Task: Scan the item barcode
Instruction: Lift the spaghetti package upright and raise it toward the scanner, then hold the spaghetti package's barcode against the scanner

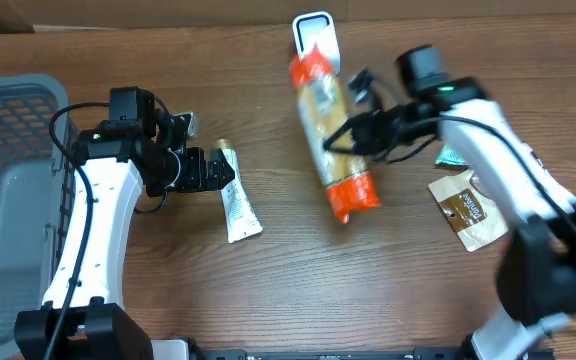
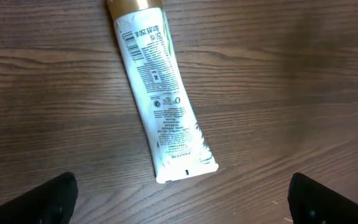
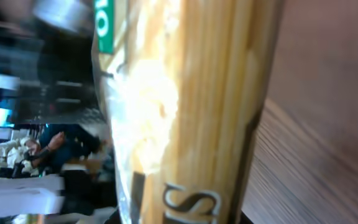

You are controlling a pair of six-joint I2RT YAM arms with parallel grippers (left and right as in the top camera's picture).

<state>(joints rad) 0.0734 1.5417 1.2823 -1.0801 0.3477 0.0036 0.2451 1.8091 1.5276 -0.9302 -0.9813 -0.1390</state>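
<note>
A long clear packet of spaghetti [image 1: 320, 95] with orange ends is held slanted in the air over the middle of the table, its far end by a white scanner [image 1: 313, 30] at the back edge. My right gripper [image 1: 356, 135] is shut on the packet's middle. In the right wrist view the spaghetti packet [image 3: 197, 93] fills the frame and is tilted up off the wood, between the jaws of my right gripper [image 3: 179, 219]. No barcode shows on it. My left gripper [image 1: 213, 170] stands wide open and holds nothing. In the left wrist view that gripper [image 2: 188, 208] sits just short of the crimped end of a white tube [image 2: 160, 93].
The white tube [image 1: 236, 200] with a gold cap lies left of centre. A brown pouch [image 1: 465, 210] lies at the right with a teal item [image 1: 453, 155] behind it, partly under my right arm. A grey basket [image 1: 8, 95] stands at the far left.
</note>
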